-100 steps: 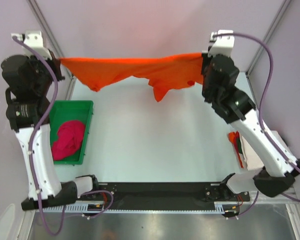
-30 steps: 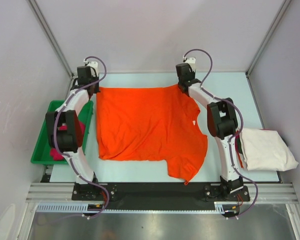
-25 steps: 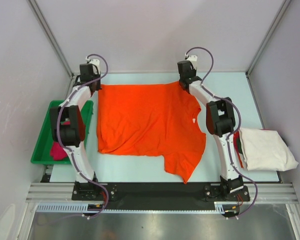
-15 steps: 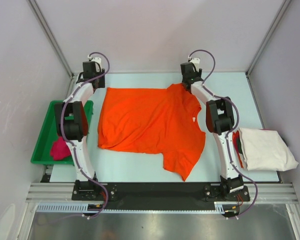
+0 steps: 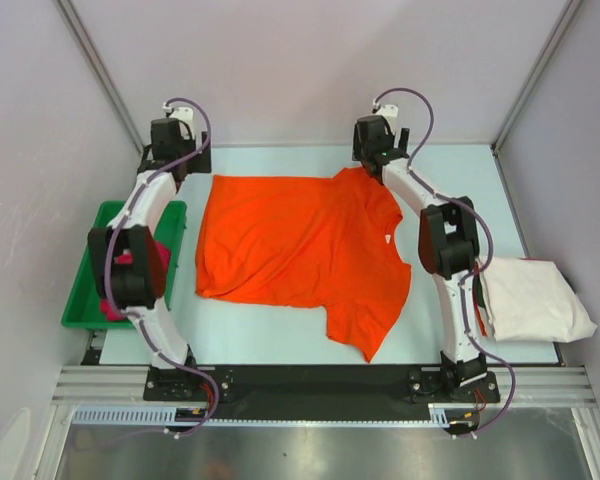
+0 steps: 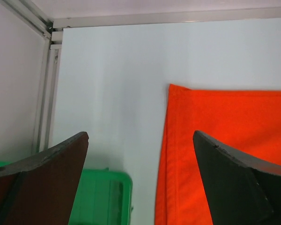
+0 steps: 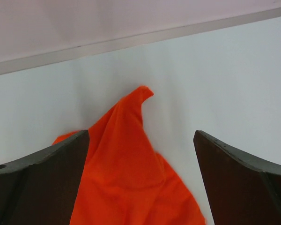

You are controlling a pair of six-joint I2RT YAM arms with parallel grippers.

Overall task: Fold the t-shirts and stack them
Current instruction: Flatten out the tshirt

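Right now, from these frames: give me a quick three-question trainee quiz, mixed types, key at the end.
1. True or false: the left gripper is clamped on the orange t-shirt.
2. The off-white t-shirt lies: A on top of the orange one; B apart from it, at the table edge on the right; C under it.
3. What colour is the cloth in the green tray?
Key: 1 false, its jaws stand open, off the shirt; 2 B; 3 magenta-pink.

spread t-shirt [image 5: 300,245] ctr; tray [image 5: 78,285] to l; folded t-shirt [image 5: 530,300] far r.
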